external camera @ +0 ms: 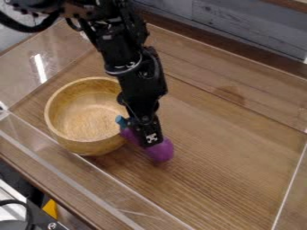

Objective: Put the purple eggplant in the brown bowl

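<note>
Fingers of our black gripper (146, 137) look clamped on the glossy purple eggplant (156, 149), perhaps to carry it into the round light-brown wooden bowl (57, 115) beside it.

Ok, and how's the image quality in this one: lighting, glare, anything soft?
Camera view: low resolution and soft overall, fine detail lost; lighting fairly even, with the wooden table readable; the black gripper shows little detail in its dark parts; the purple eggplant keeps its colour; the inside of the brown bowl is clearly visible.
</note>
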Robot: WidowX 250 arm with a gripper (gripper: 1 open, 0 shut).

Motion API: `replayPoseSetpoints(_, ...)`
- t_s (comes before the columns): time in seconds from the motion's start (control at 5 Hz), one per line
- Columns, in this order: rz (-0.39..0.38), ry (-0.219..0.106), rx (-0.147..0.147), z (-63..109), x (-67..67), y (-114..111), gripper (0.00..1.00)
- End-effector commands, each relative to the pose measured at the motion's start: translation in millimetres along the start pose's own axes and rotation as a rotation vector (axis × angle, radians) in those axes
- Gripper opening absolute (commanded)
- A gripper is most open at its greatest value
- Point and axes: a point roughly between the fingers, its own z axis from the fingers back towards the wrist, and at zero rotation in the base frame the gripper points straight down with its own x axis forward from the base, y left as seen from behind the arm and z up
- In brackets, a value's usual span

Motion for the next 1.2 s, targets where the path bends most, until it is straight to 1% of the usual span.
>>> replayPoseSetpoints(0.0, -0.014, -0.034, 0.026, 5.7, 5.6, -4.4, 0.00)
replayPoseSetpoints(1.0, 0.009, -0.038, 0.011, -3.5, 3.4, -14.4, 0.00)
